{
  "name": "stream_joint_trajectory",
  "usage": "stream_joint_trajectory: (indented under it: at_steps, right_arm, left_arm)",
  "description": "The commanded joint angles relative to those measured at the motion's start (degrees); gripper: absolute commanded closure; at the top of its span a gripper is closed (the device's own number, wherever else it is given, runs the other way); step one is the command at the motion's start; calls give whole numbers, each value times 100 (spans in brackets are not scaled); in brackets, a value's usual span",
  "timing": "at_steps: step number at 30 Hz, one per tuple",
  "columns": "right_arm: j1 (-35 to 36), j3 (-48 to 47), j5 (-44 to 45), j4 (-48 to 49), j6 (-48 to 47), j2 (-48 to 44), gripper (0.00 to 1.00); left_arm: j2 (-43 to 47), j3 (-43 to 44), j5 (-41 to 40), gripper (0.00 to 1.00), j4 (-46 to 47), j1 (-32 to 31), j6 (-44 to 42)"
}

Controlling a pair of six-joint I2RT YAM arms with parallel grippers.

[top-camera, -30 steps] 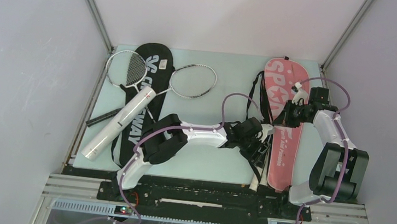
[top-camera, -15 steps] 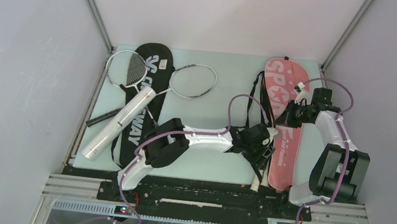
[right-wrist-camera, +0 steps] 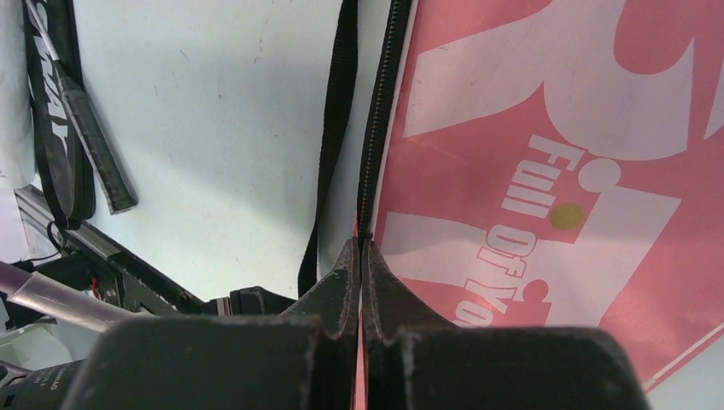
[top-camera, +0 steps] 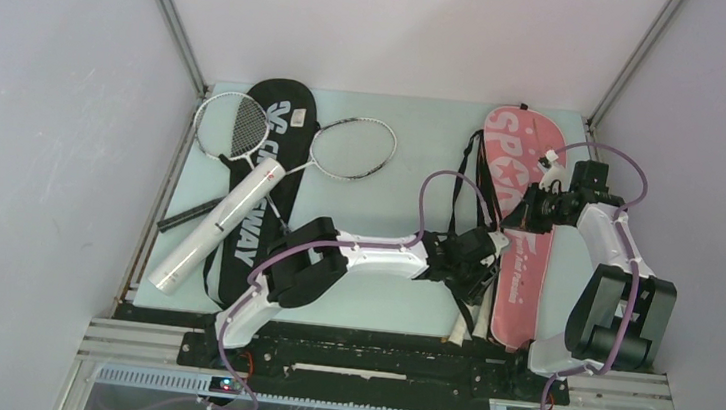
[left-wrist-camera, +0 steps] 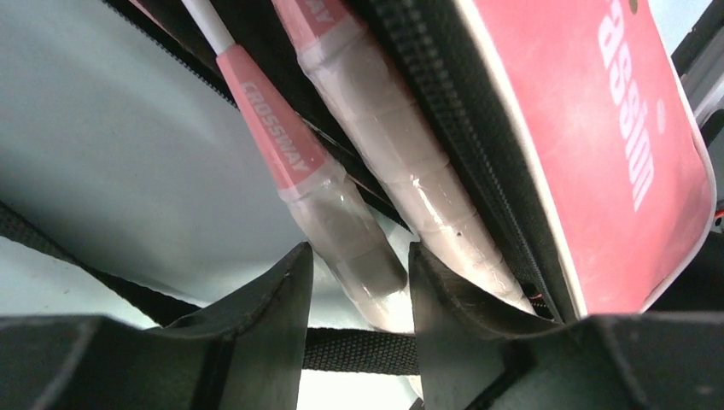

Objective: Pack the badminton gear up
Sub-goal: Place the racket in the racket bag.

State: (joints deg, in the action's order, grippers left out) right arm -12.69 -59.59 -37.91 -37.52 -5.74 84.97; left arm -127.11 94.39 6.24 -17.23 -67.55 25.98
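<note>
Likely light, stiff and tape-grippy, the racket handle (left-wrist-camera: 346, 231) poking from the soft pink cover (left-wrist-camera: 615, 128) at tabletop (top-camera: 390, 198) front-right is the hold pt: left tool (left-wrist-camera: 359, 260) straddles it, clamp unconfirmed; right tool (right-wrist-camera: 363, 252) pinched shut on cover's zip edge.

Over the last second the left arm has stretched further to the right and a little toward the near edge of the desk (top-camera: 369, 311). Its end effector (top-camera: 479, 266) is still at the racket handles (top-camera: 456, 326) that stick out by the near end of the pink racket cover (top-camera: 510, 280). The purple cable (top-camera: 431, 186) looping over that arm has swung right with it. The near tip of one pale handle now seems to lie slightly further left. The right end effector (top-camera: 537, 204), clamped on the cover's zip edge, has barely moved.
</note>
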Motion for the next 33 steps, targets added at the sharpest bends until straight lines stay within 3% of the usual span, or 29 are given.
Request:
stream_joint_trajectory:
  at_steps: [1, 7, 10, 26, 33]
  right_arm:
    - [-32, 10, -239, -75, -67, -244, 100]
    - [-23, 91, -311, -112, -101, -262, 100]
    - [-23, 96, -322, -124, -111, -278, 100]
    - [117, 267, -300, -413, -340, -330, 100]
    - [117, 273, -298, -413, -349, -299, 100]
  left_arm:
    - [-313, 376, -169, 53, -315, 67, -142]
    - [-420, 809, 185, 87, -327, 269, -38]
    - [-488, 1060, 264, 99, -388, 341, -23]
    - [-970, 2559, 522, 100, -278, 418, 394]
    - [-1112, 2564, 1502, 97, 633, 474, 805]
